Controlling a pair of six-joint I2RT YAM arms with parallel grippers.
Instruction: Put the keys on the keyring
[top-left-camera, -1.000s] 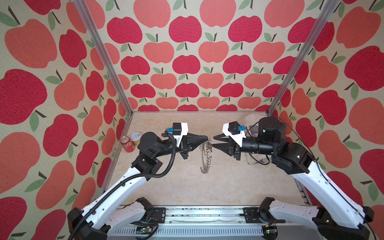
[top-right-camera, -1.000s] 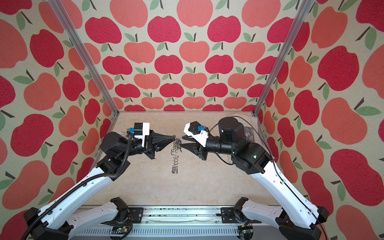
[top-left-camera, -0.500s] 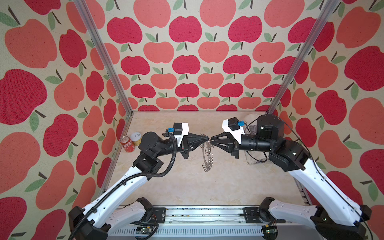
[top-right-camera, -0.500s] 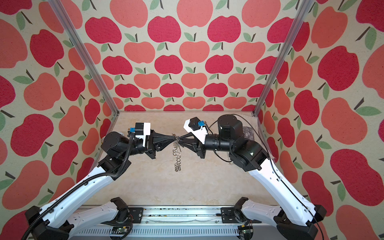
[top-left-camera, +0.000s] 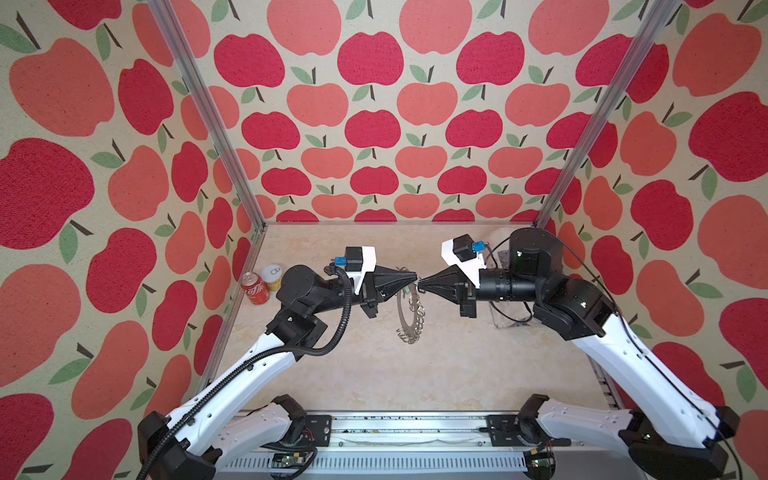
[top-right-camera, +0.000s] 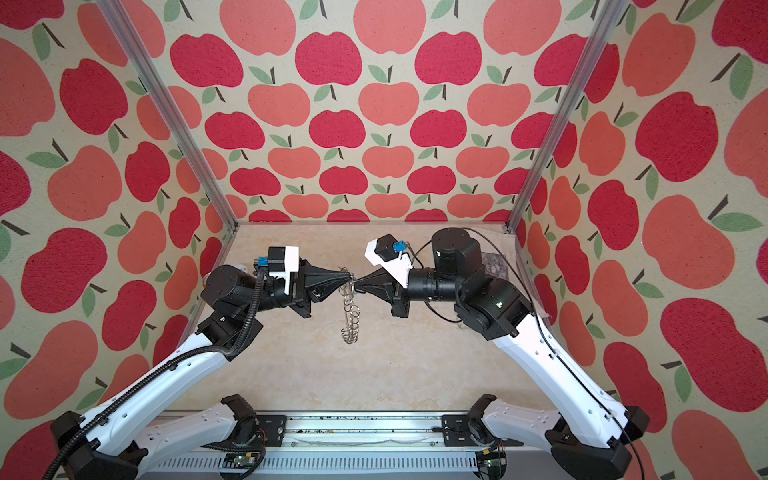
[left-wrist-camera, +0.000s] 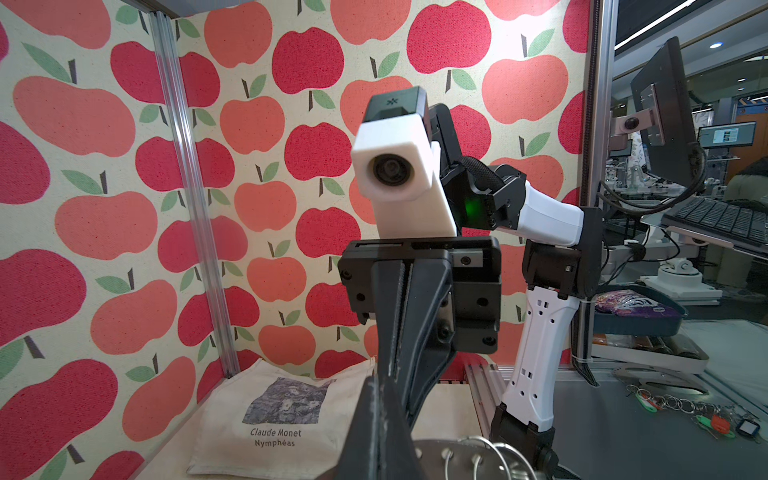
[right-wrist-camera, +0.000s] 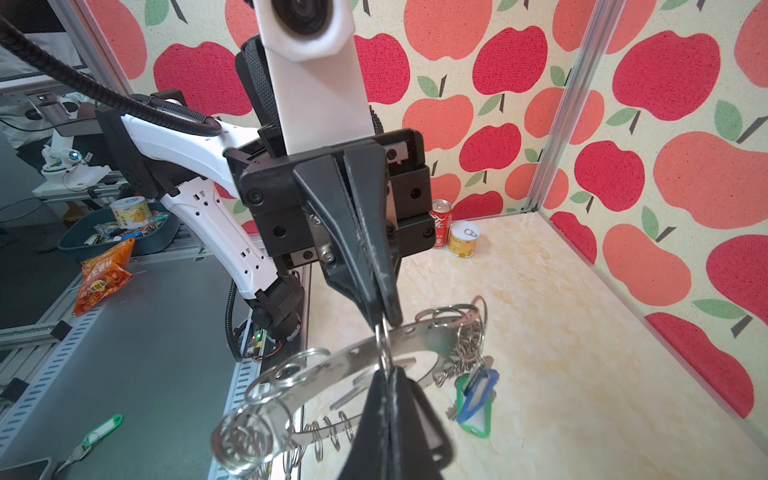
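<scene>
Beneath the keyring (top-left-camera: 406, 316), the pale desk (top-left-camera: 374, 374) is spread, and the keyring is held clear of it. To the keyring's left the left claw (top-left-camera: 414, 279) is brought in, to its right the right claw (top-left-camera: 422, 285); the two tips are almost touching, and each is pinched tight, jaws closed, on what is taken to be one small wire ring (right-wrist-camera: 382, 345) at the keyring's rim. Well behind and to the right of the keyring a white cloth bag (left-wrist-camera: 282, 411) is laid; well to its left a red can (top-left-camera: 254, 289) and a yellow can (top-left-camera: 272, 276) are stood against the wall. The keyring itself is seen nearly edge-on in both top views, hung below the tips. Just beside its far rim a blue tag (right-wrist-camera: 480, 390) with a green tag (right-wrist-camera: 467, 424) behind it is seen in the right wrist view; whether these are hung from it or laid on the desk cannot be told. No key is held, so the step is judged to be the steadying of a ring for threading; next, one claw must be freed to fetch a key while the keyring is kept from swinging or dropping. A second ago the right claw was stood open just short of the keyring, then hung from the left claw alone; it has since been closed.
</scene>
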